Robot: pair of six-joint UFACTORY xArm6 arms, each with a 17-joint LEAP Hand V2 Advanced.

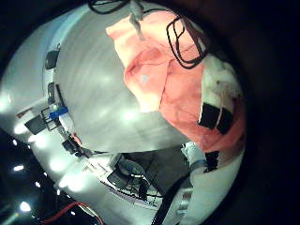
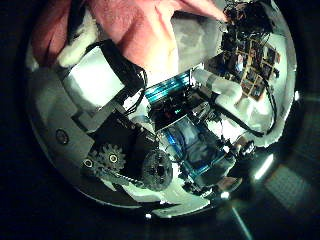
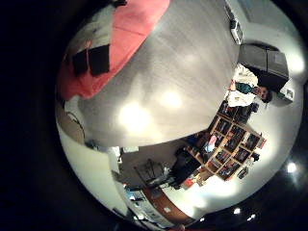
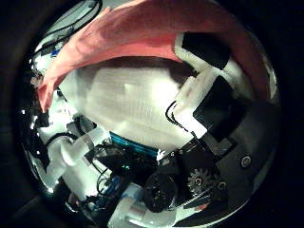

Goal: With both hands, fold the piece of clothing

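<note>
The piece of clothing (image 1: 159,66) is held up above the table (image 1: 84,84), with one edge drawn up against my left hand (image 1: 217,98). That hand's fingers (image 2: 110,75) curl over the cloth (image 2: 130,20), which fills the space right by the palm. My right hand (image 4: 204,85) also has its fingers curled onto the garment (image 4: 133,33). From there the garment stretches as a long band above the table (image 4: 123,95). In the right little finger side view, a fingertip (image 3: 89,60) presses into the cloth (image 3: 125,34).
Bare tabletop spreads out beside the garment in both little finger side views. Past the table edge stand stands and gear (image 1: 56,122), and shelving (image 3: 226,140) stands farther off in the room.
</note>
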